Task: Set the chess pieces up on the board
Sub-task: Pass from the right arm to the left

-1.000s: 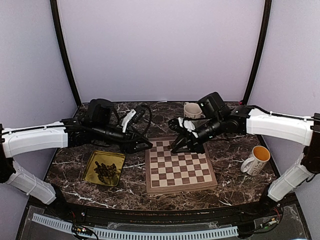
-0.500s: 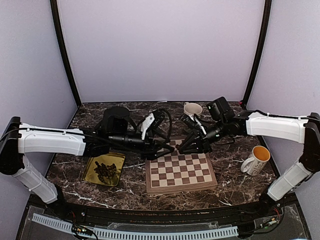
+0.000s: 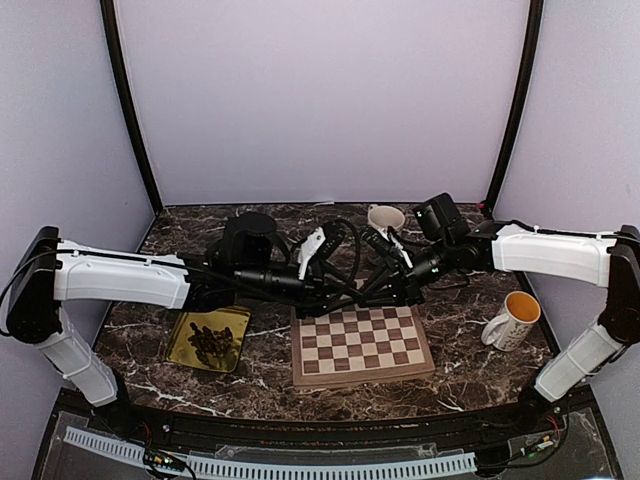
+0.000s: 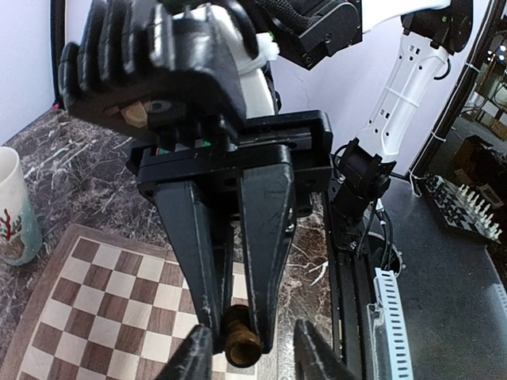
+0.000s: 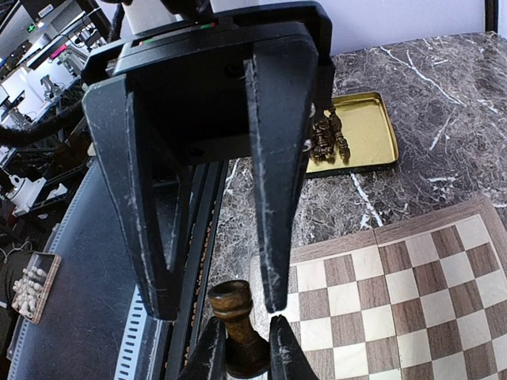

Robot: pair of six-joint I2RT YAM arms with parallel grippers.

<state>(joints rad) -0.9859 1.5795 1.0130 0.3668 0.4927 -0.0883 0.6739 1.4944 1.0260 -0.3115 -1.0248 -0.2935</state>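
Left end effector (image 4: 255,358) had swung in from beside the tray (image 3: 181,331) to meet the right end effector (image 5: 244,354) at the centre of the overhead view, just above the board's (image 3: 360,345) upper edge. Its fingers had narrowed but stood apart on either side of a piece (image 5: 230,304), not yet gripping it as far as I could tell. That piece was clenched by its lower part in the right end effector, clear of the board. I judged this a hand-over between arms, with the set-up hardly begun: no piece stood on the board, and the other pieces (image 3: 210,343) lay heaped in the tray at lower left. Overhead, the two black arms hid the held piece altogether, and only the wrist views showed it. The right one caught its turned top between the left fingers. The left one caught the right fingers pinching it near the board's edge.
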